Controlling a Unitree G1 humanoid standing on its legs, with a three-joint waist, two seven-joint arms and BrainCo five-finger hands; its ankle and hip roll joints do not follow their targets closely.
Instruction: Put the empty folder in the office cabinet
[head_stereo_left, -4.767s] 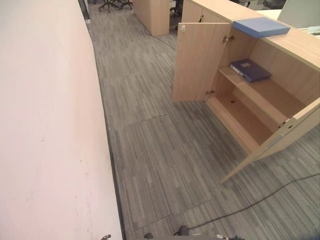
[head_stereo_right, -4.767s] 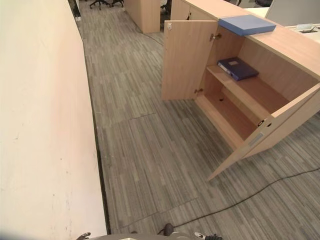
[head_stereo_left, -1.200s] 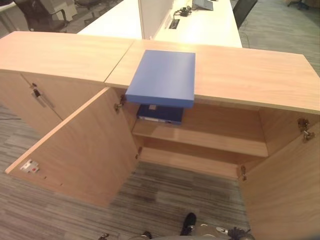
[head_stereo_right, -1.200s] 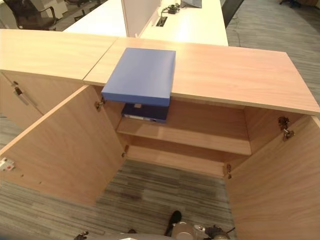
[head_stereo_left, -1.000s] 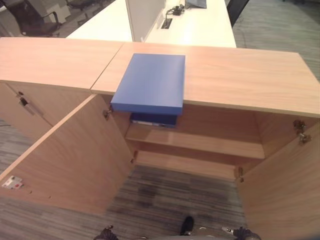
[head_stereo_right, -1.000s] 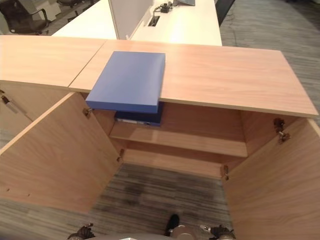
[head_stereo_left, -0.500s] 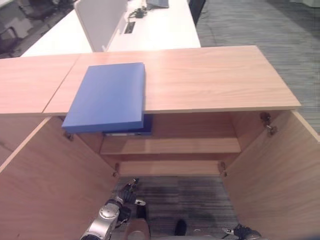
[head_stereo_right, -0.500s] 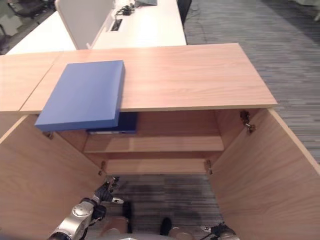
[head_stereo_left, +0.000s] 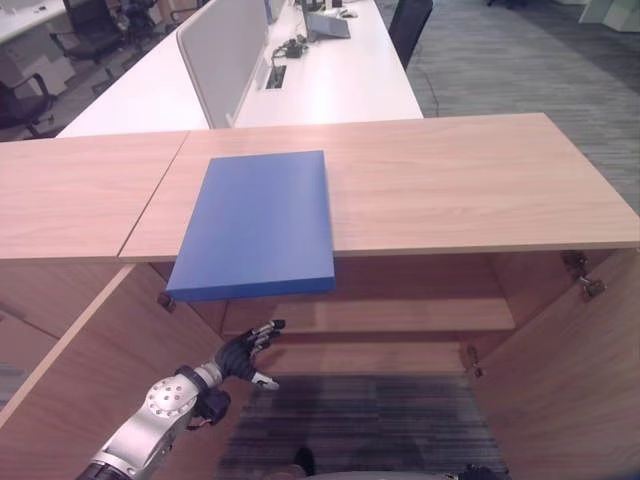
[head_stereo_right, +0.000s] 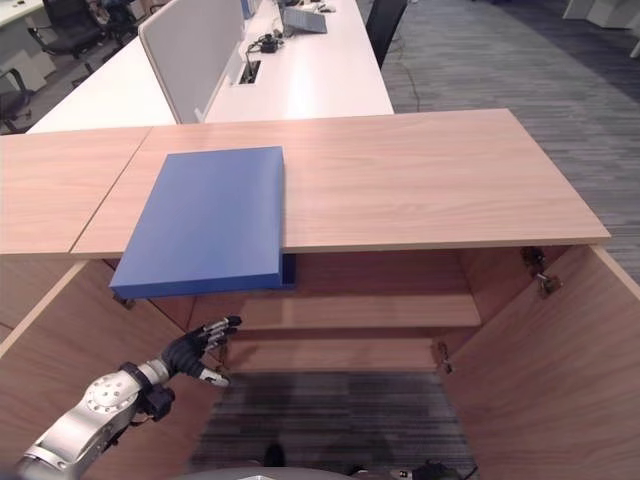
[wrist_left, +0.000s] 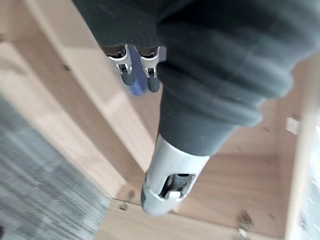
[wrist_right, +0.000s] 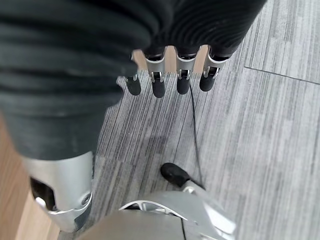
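Left eye view: the blue folder (head_stereo_left: 258, 223) lies on the cabinet (head_stereo_left: 450, 180) top, its near edge overhanging the open front. The left hand (head_stereo_left: 244, 352), fingers loosely spread and empty, hovers below that overhang. Gripping the jutting edge looks best. The shelf (head_stereo_left: 400, 316) beneath offers room; the right hand (wrist_right: 170, 75) hangs relaxed, empty.

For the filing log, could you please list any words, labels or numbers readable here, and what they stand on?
None can be read.
Blue folder on the cabinet top: plain cover, no label visible.
Items on the white desk behind: too small to read.
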